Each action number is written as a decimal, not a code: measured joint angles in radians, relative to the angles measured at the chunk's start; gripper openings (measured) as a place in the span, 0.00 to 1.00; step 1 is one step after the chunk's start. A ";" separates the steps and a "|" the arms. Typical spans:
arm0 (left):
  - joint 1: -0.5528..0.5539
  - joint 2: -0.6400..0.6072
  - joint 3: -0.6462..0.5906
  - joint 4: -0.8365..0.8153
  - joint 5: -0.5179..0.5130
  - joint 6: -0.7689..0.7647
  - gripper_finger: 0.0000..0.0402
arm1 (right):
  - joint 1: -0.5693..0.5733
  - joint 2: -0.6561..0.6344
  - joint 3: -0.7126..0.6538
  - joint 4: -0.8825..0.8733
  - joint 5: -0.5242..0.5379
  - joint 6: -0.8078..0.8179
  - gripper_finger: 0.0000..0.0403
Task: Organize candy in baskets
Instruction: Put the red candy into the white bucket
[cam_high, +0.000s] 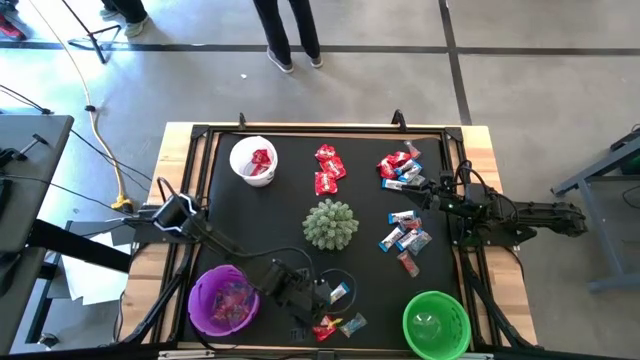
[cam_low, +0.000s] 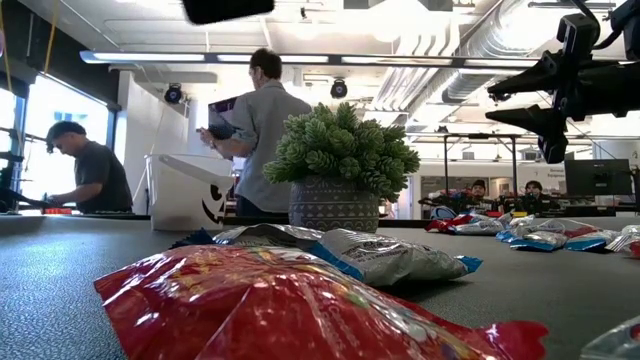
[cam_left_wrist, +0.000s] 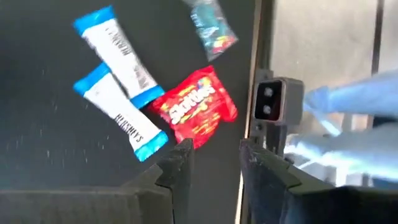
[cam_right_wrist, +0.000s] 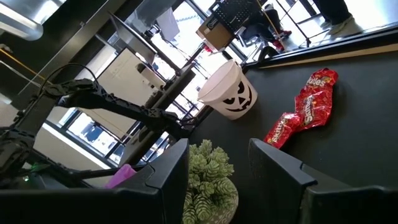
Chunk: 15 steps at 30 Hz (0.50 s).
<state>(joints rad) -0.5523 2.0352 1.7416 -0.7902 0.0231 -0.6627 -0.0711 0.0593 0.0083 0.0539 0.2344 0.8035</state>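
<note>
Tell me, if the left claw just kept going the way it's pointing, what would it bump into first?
Most likely the red Skittles packet, which lies just ahead of the open left gripper. Two blue-and-white bars lie beside it, off that line. Depth is hard to judge.

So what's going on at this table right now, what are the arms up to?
Two robot arms are sorting candy into baskets. The left gripper hovers open and empty near the table's front edge, by a red Skittles pack and two blue-and-white bars. The right gripper waits open above the blue candies. The white basket and purple basket hold candy; the green basket has little visible inside.
</note>
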 joint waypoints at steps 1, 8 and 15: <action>0.000 -0.001 0.000 0.011 0.002 0.030 0.31 | 0.000 0.000 0.000 0.000 0.000 0.000 0.40; 0.002 0.011 0.000 0.049 0.011 0.228 0.42 | 0.000 0.000 0.000 0.000 0.000 0.000 0.40; -0.014 0.086 0.000 0.074 0.089 0.347 0.49 | 0.000 0.003 0.000 0.001 -0.001 0.000 0.40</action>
<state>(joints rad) -0.5662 2.1214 1.7416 -0.7164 0.1119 -0.3159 -0.0714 0.0626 0.0084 0.0552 0.2339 0.8032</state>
